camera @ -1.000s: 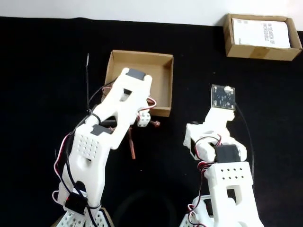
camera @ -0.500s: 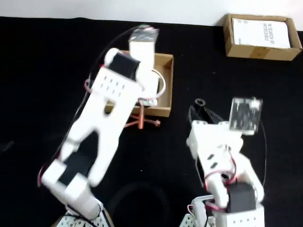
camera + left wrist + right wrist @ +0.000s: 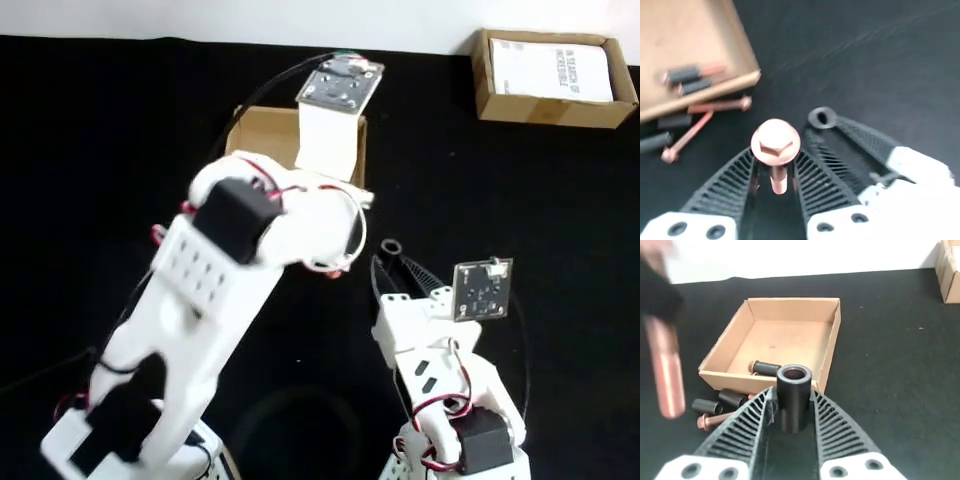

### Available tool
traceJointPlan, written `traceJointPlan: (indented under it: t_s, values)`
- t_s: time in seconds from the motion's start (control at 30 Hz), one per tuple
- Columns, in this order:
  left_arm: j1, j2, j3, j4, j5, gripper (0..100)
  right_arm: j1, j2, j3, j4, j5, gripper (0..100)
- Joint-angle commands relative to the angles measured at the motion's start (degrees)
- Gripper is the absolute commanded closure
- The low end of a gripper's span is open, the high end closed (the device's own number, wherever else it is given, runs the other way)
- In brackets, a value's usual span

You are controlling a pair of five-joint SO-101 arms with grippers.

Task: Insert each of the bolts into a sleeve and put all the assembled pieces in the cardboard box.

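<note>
The left arm (image 3: 200,300) covers most of the cardboard box (image 3: 262,130). Ahead of the right gripper (image 3: 790,392), the bolt (image 3: 665,370) is blurred, its upper end indistinct.

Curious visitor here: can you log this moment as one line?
left end effector: shut on bolt | right end effector: shut on sleeve | cardboard box: assembled pieces inside

My left arm (image 3: 200,330) stretches long and steep across the table. The left gripper (image 3: 776,156) points down, its fingers pinched on a bolt (image 3: 775,142). My right arm (image 3: 445,380) stands folded closer in. The right gripper (image 3: 792,396) is aimed forward and clamped around an upright sleeve (image 3: 794,405). The two grippers sit just beside each other.
</note>
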Motion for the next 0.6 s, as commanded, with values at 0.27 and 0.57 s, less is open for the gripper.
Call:
traceJointPlan:
  t_s: [0.27,0.57]
  values:
    - [5.93,-9.19,4.09,-18.73,-0.62,99,-0.31,-0.66,0.13,-1.89,0.62,99.1]
    - [6.20,-9.71,18.07,-35.60,-0.62,99,-0.31,-0.66,0.13,-1.89,0.62,99.1]
